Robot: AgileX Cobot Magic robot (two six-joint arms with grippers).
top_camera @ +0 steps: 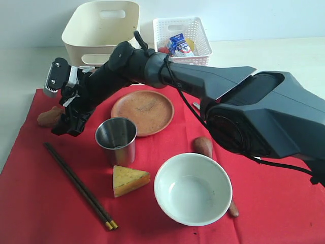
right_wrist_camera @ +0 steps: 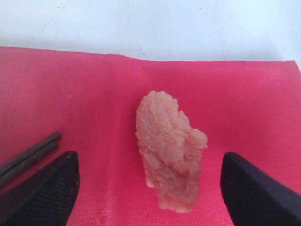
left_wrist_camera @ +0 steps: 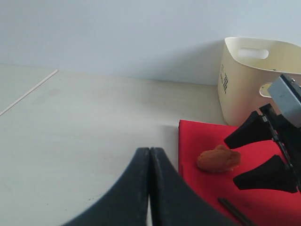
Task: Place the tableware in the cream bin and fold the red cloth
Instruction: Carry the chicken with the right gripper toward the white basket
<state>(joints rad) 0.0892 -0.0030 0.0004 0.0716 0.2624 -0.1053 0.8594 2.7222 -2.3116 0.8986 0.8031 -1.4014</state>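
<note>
The right tool [right_wrist_camera: 149, 157] is released, jaws wide just beside a brown food lump [top_camera: 49, 117] at 9 o'clock on the red cloth [top_camera: 30, 203]. Closing there would grab food, not tableware. The steel cup [top_camera: 117, 138] stands near centre and the cream bin [top_camera: 81, 38] at 12 o'clock. The left tool [left_wrist_camera: 149, 157] is clenched and empty.

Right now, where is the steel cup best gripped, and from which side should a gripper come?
Probably at the rim, from above. The cup stands upright on the cloth with its mouth open, so one jaw can go inside the thin wall and one outside. The plate lies just behind it and the cheese wedge just in front, so a grip around the body looks crowded.
</note>
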